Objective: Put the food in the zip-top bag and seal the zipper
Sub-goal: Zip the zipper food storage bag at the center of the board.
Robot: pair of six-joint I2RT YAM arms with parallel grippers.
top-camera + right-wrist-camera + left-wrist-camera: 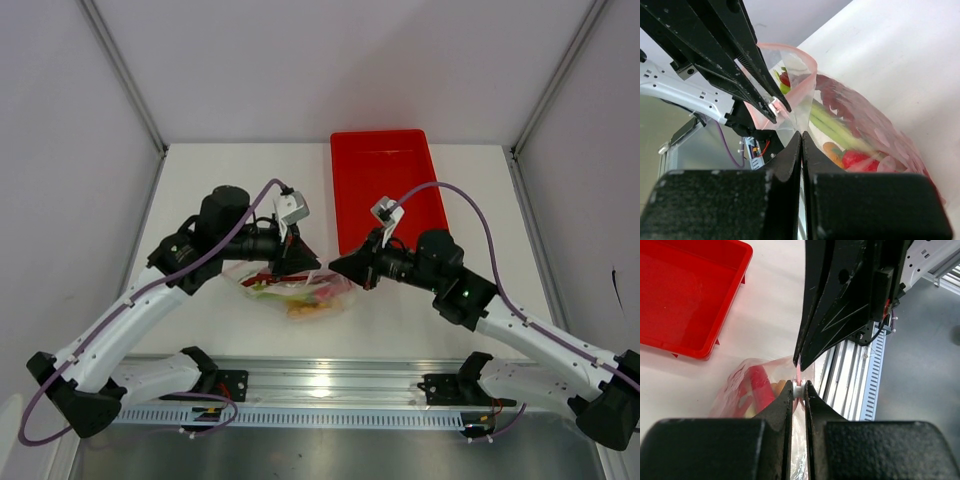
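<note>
The zip-top bag [297,288] is held up by its zipper end between my two grippers, clear with pale pink dots. Through its wall the food shows: a green stalk [836,128], red lobster parts [856,158] and an orange piece [832,150]. My left gripper [799,389] is shut on the small white slider of the zipper [798,374], whose pink strip rises from the jaws. My right gripper [801,135] is shut on the end of the pink zipper strip, just right of the left gripper [300,262]. The two grippers nearly touch above the bag.
A red rectangular tray [385,190] stands at the back right, close behind the right gripper [342,266]. An aluminium rail [330,385] runs along the table's near edge under the arm bases. White walls close in the left, right and back.
</note>
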